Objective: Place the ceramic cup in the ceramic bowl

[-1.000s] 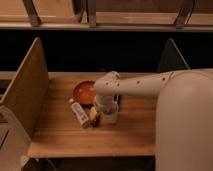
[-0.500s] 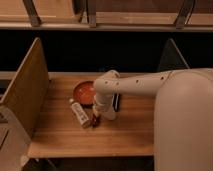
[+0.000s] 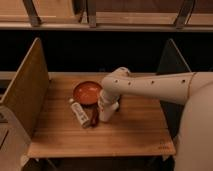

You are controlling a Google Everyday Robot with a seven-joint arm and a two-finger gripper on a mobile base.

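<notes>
The orange-red ceramic bowl sits left of centre on the wooden table. My gripper points straight down just right of the bowl's near rim, above the table. The white arm reaches in from the right. I cannot make out the white ceramic cup as a separate thing; it is either hidden by the gripper or blends with it.
A white oblong bottle lies in front of the bowl, with a small dark-red item beside it, both just left of the gripper. Wooden side panels stand at the table's left and right ends.
The gripper has shifted slightly left, toward the bowl and the dark item, and has risen a little. The bowl and the bottle have not moved.
</notes>
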